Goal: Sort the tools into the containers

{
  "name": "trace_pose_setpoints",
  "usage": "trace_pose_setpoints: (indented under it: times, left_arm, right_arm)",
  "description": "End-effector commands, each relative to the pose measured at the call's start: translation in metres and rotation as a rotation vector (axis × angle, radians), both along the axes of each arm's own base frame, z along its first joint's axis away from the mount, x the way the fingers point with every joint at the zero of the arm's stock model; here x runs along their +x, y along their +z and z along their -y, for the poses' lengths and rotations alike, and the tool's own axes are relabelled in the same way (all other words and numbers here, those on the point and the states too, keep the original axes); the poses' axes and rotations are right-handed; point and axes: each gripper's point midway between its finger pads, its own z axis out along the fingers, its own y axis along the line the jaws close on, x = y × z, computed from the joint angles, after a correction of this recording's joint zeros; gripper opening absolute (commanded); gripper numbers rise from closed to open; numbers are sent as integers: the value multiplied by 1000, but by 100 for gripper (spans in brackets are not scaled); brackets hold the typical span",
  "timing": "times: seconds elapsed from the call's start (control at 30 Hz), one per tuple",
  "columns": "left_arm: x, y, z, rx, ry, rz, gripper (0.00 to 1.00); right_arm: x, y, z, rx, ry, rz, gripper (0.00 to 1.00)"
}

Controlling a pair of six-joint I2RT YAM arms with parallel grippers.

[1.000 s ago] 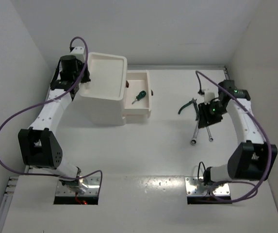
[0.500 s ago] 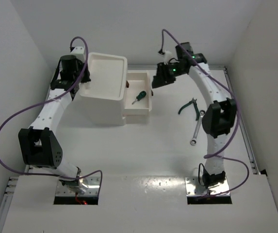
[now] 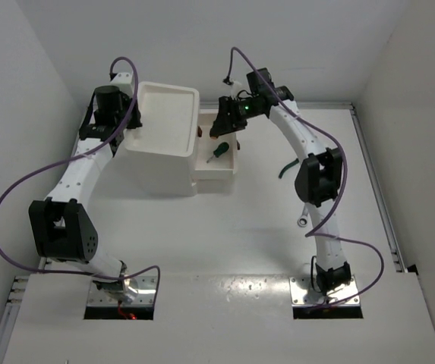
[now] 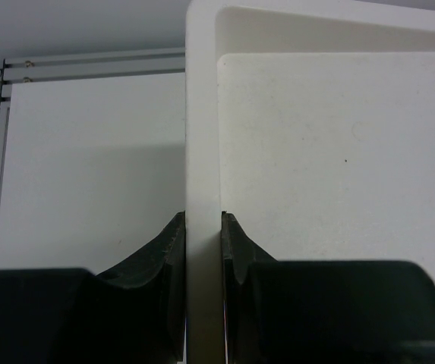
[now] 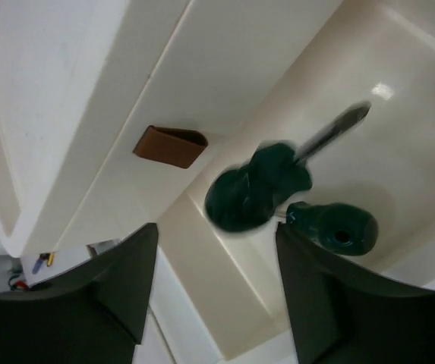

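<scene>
The white cabinet (image 3: 156,163) has a rimmed tray top (image 3: 168,114) and one drawer (image 3: 228,165) pulled out to its right. My right gripper (image 3: 223,129) hovers open over that drawer. In the right wrist view its jaws (image 5: 217,250) stand wide apart above two green-handled screwdrivers: one blurred (image 5: 259,193), one lying still (image 5: 335,226) on the drawer floor (image 5: 399,91). One screwdriver (image 3: 217,150) shows from above. My left gripper (image 3: 130,121) is shut on the tray's left rim (image 4: 202,152). Green pliers (image 3: 284,168) and one wrench (image 3: 304,218) lie on the table, partly behind the right arm.
A dark red handle (image 5: 170,145) sits on the cabinet face beside the open drawer. White walls enclose the table at the back and on both sides. The right arm stretches across the table's middle right.
My right arm has swung from the tools on the right side of the table to above the open drawer. A second screwdriver now shows under its open jaws. The left arm has not moved.
</scene>
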Motion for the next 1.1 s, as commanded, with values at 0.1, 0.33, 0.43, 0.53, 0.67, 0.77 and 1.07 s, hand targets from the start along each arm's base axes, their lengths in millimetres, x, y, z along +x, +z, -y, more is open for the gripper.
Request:
trace_pose_setpoints:
  times: [0.1,0.33,0.43,0.53,0.67,0.77,1.07]
  left_arm:
    - [-55,-119,29,-71,-76,-413,0]
    - [-54,-118,30,-88,-65,-406,0]
    - [-57,-121,29,-88,-65,-408,0]
    - [-63,-122,29,-95,-59,-412,0]
    - [-64,-124,31,-108,-62,-415,0]
    - [-70,-132,35,-135,-65,-441,0]
    - [-69,-139,43,-180,-78,-469,0]
  right_arm:
    - [7,24,-11,19,0,88,67]
    - [14,102,26,-27,-143,330,50]
    - [25,93,81,-139,-311,349,12]
    - [21,61,139,-301,-386,314,0]
    - [12,-8,186,-477,-384,173,0]
    - [8,-48,183,-469,-326,64,0]
    - [4,-82,127,-357,-231,-69,2]
